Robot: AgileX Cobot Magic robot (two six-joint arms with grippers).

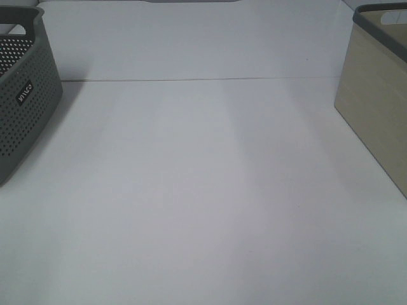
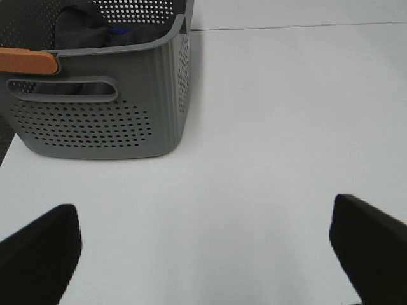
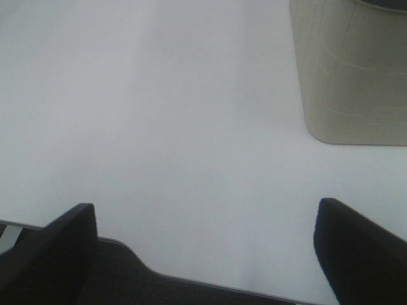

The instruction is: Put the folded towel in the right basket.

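On the white table (image 1: 203, 203), from the high camera, I count two baskets, both cut off by the frame edges: a grey perforated basket (image 1: 22, 89) at the left and a beige basket (image 1: 375, 108) with a dark rim at the right. Neither arm shows in this view.

Left wrist camera: left gripper (image 2: 203, 254) has its fingers (image 2: 41, 248) spread wide apart, nothing between them, only the tips in frame. Ahead of it stands the grey basket (image 2: 102, 108), its far side cropped. An orange handle grip (image 2: 28, 61) sits on the rim. Inside I make out dark cloth (image 2: 79, 25) with a blue patch; I cannot tell whether this is the folded towel. I see no towel anywhere on the table.

Right wrist camera: right gripper (image 3: 203, 254) likewise spread wide, empty, hanging over the table's near edge. Only a lower corner of the beige basket (image 3: 350, 76) shows; its inside is hidden.
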